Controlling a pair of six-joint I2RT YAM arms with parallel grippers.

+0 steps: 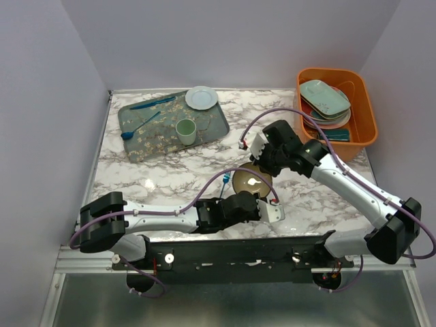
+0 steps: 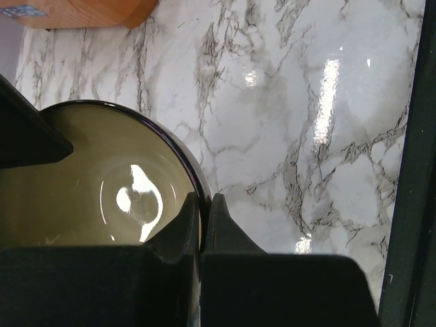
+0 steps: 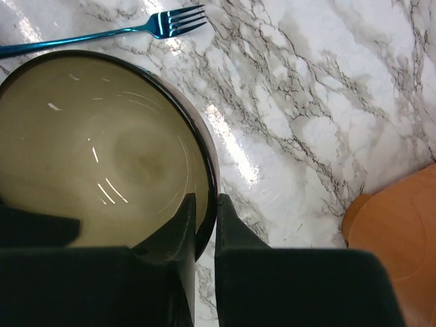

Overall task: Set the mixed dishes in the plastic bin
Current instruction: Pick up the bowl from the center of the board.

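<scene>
By bowl [image 3: 102, 150], fork [image 3: 102, 33]: sharp R-wrist, prob. overhead.

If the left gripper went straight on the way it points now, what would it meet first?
The left gripper is shut on the rim of the tan bowl, so the bowl comes first. Beyond it, marble table shows; the orange bin seems off that line, but depth is unclear.

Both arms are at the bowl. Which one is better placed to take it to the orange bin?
Probably right. The right gripper and left gripper both pinch the tan bowl rim, but the orange bin sits far right, nearer the right arm.
</scene>
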